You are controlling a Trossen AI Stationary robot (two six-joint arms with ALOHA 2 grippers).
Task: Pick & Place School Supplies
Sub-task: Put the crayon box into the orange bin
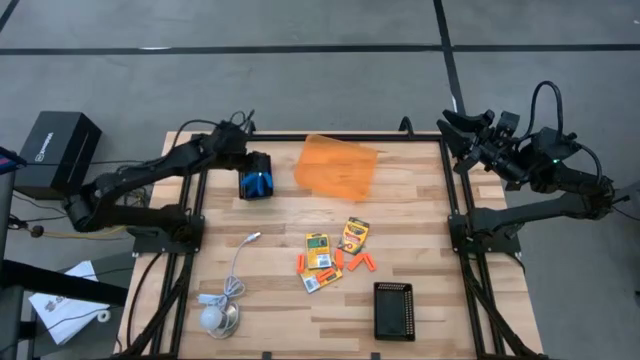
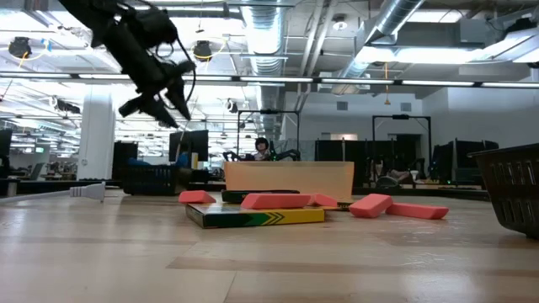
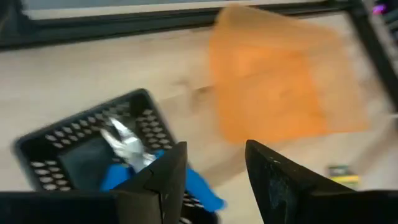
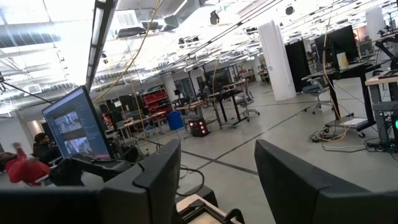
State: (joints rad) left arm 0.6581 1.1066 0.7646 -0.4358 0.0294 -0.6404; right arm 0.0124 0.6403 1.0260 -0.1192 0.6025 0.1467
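Since the scissors (image 3: 134,155) already sit in the black basket (image 3: 46,149) under our open, empty left gripper (image 3: 214,171), we'd next pinch a light, stiff crayon box (image 1: 317,250) mid-bench by its long edges; right gripper (image 1: 455,135) waits open

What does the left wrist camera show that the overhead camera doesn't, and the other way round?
Only the left wrist view shows up close the blue-handled scissors lying in a black mesh basket, under the open left gripper. Only the high view shows the orange sticks, white cable, black tray and the right gripper, parked open off the table's far right corner. Both show the orange sheet on the wooden table.
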